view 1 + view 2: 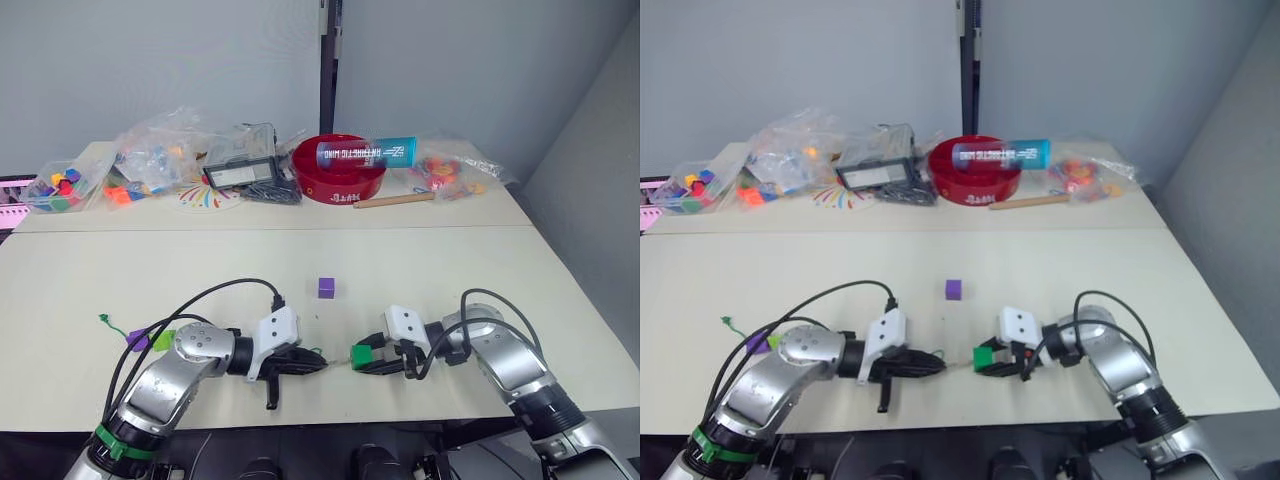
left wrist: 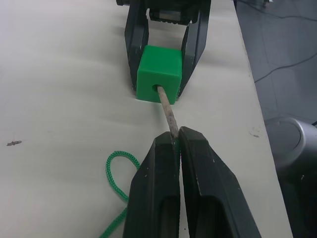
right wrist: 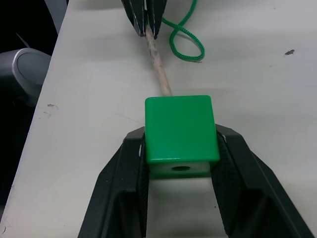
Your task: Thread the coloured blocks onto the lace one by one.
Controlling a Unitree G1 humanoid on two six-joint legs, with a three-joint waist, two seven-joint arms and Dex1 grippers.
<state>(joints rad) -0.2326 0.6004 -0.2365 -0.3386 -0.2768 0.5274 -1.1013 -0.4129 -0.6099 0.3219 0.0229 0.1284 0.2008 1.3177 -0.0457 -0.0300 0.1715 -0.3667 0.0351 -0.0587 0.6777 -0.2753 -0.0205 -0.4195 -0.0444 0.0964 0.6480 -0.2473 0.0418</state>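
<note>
Right tool (image 3: 181, 148) is clamped on the green block (image 3: 180, 128) near the bench's front edge. Left tool (image 2: 177, 144) pinches the lace tip (image 2: 167, 111), poked into the block's hole. How deep is hidden.

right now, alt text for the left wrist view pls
The left gripper pinches the lace's stiff pale tip, whose end sits in the hole of a green block held by the right gripper. Green lace loops on the table.
</note>
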